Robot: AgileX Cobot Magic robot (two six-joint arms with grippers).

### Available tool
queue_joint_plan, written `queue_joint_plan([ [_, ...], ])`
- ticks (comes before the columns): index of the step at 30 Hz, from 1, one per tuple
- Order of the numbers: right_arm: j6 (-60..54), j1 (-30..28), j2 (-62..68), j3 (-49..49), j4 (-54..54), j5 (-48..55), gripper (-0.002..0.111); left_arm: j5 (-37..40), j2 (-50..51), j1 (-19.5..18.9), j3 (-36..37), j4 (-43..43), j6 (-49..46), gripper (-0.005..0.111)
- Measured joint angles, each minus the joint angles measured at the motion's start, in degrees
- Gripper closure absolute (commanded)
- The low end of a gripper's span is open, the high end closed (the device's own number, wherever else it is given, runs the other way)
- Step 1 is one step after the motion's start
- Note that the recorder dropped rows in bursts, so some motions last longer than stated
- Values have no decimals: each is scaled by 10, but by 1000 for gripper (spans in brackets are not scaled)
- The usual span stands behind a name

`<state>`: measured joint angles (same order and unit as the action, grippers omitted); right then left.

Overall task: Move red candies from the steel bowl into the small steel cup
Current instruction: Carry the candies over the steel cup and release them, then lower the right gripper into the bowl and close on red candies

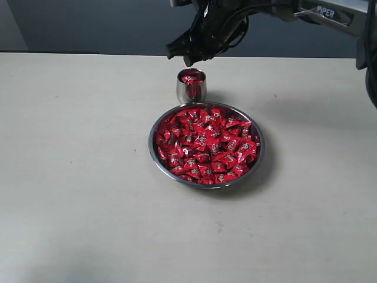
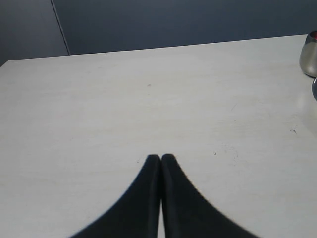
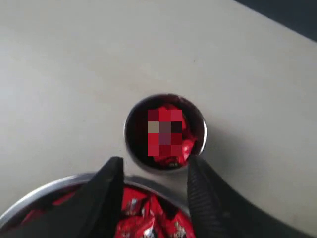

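Note:
A wide steel bowl (image 1: 257, 154) heaped with red candies (image 1: 206, 144) sits mid-table. Just behind it stands the small steel cup (image 1: 191, 89), with red candies (image 3: 171, 136) inside. My right gripper (image 1: 179, 54) hovers above the cup, open; in the right wrist view the right gripper (image 3: 156, 166) has nothing between its fingers, and the cup (image 3: 130, 144) and bowl rim (image 3: 54, 186) lie below. My left gripper (image 2: 161, 157) is shut and empty over bare table, far from the cup (image 2: 309, 54).
The pale tabletop (image 1: 76, 177) stretches wide to the left and front of the bowl. A dark wall (image 1: 88, 26) runs behind the table's far edge. The right arm (image 1: 330, 12) reaches in from the upper right.

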<state>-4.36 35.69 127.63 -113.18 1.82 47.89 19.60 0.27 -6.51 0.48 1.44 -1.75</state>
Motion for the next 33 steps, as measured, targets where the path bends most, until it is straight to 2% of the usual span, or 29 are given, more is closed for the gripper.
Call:
queue_joint_plan([
  [9, -1, 6, -11, 5, 9, 111, 67, 0, 0, 0, 0, 0, 0, 106],
  [22, -22, 91, -18, 113, 7, 84, 67, 0, 0, 0, 0, 0, 0, 106],
  [27, -22, 99, -24, 152, 2, 85, 67, 0, 0, 0, 0, 0, 0, 106],
  [33, -20, 100, -88, 246, -13, 53, 67, 0, 0, 0, 0, 0, 0, 106],
])
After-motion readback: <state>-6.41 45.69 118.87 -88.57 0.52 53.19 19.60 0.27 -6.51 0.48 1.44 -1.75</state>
